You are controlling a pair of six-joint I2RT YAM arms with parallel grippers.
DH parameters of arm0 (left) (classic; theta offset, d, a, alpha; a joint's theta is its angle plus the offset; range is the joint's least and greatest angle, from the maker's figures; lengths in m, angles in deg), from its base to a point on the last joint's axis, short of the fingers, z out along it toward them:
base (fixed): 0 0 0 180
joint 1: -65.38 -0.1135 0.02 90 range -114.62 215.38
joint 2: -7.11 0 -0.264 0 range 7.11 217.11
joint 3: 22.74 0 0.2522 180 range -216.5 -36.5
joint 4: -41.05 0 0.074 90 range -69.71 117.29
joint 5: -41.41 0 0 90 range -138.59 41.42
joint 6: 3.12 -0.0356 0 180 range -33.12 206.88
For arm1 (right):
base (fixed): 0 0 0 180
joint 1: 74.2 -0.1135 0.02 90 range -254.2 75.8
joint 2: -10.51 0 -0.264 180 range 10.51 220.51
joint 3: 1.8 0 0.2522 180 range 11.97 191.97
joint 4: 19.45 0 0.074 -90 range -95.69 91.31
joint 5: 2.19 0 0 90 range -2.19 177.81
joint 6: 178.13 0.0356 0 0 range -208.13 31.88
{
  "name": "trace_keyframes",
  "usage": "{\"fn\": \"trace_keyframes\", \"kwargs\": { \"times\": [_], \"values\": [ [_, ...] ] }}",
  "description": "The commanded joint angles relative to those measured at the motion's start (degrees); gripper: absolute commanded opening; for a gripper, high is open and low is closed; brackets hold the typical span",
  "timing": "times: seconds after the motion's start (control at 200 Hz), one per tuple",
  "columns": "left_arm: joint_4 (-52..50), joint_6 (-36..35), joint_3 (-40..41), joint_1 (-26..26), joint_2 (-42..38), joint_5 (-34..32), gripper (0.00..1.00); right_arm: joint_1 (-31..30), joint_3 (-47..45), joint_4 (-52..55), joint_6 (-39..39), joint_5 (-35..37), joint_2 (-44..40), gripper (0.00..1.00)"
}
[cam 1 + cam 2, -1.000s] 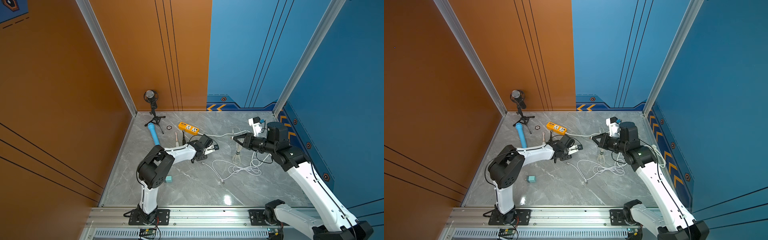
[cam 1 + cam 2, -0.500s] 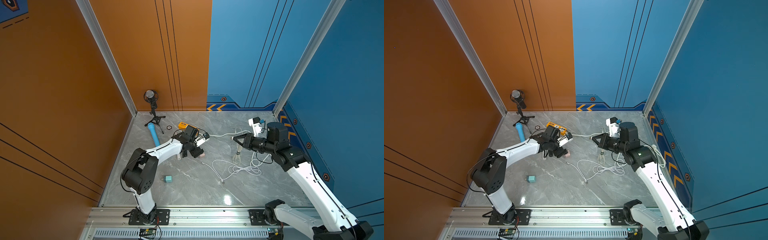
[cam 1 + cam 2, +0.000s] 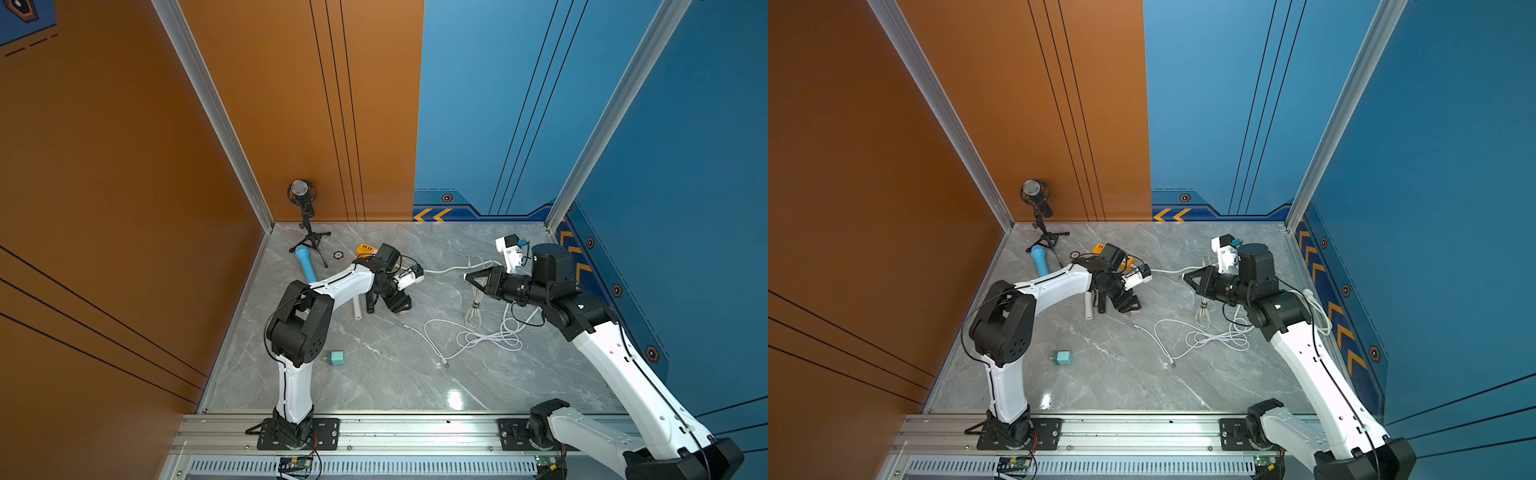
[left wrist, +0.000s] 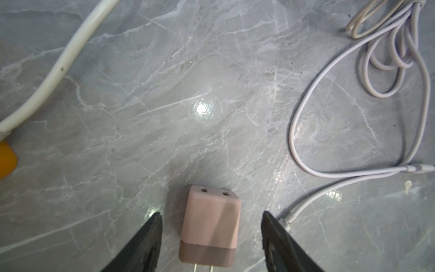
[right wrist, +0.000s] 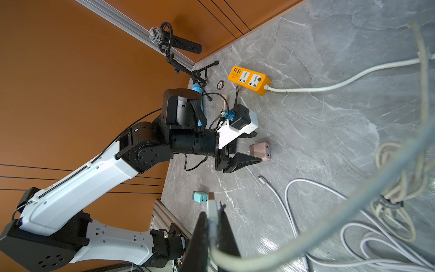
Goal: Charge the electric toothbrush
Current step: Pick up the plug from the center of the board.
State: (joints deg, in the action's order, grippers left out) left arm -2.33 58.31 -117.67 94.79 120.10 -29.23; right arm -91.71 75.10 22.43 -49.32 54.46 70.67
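left wrist view says it best: the left gripper (image 4: 211, 213) has its jaws apart on either side of the pink charger block (image 4: 210, 226). the block lies flat on the grey top with its prongs pointing back toward the wrist. neither finger touches it, so it isn't picked up yet.

right wrist view has the right gripper (image 5: 213, 212) clamped tight on the plug (image 5: 211, 200) of a beige cable, and the rest of the cable dangles in a tied bundle (image 3: 476, 299). the orange power strip (image 5: 249, 80) sits near the back with both sockets free.

the toothbrush, which i take to be the slim white handle lying under the left arm, is just left of the block. the left arm half hides it in both top views.

my read: early days. the cable is in hand, but block into strip, cable into block and hooking up the brush are all left.
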Motion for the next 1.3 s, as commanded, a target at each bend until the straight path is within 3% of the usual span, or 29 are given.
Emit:
{"fn": "trace_keyframes", "kwargs": {
  "times": [0.0, 0.43, 0.656, 0.856, 0.941, 1.066, 1.176, 1.296],
  "values": [
    [-5.79, -2.7, -1.28, 1.17, 1.76, -3.63, 0.65, 0.72, -0.74, 1.29, -0.63, -0.55, -1.49, 0.0],
    [-6.6, -4.46, -1.9, 1.92, 3.59, -7.38, 0.5, 1.34, -1.83, 1.41, -0.53, -0.88, -2.53, 0.0],
    [-6.5, -4.49, -2.13, 2.03, 3.39, -8.38, 0.36, 2.03, -1.74, 1.68, -0.09, -0.53, -2.48, 0.0],
    [-3.41, -5.53, -3.19, 3.68, -5.17, -15.78, 0.3, 5.01, -1.04, 1.34, 6.11, 1.31, -1.53, 0.0],
    [1.13, -8.95, -2.42, 4.64, -12.28, -19.22, 0.25, 6.13, 0.23, -1.03, 10.84, -0.1, -0.14, 0.0],
    [12.11, -17.14, 2.53, 5.47, -22.93, -19.36, 0.2, 5.88, 4.16, -5.32, 16.21, -2.85, 2.76, 0.0],
    [26.24, -27.3, 9.22, 7.25, -30.49, -21.74, 0.21, 4.72, 8.95, -7.33, 19.11, -4.47, 5.34, 0.0],
    [40.7, -40.42, 14.28, 10.29, -35.02, -28.67, 0.22, 2.09, 14.64, -9.09, 20.73, -6.13, 7.89, 0.0]
  ]
}}
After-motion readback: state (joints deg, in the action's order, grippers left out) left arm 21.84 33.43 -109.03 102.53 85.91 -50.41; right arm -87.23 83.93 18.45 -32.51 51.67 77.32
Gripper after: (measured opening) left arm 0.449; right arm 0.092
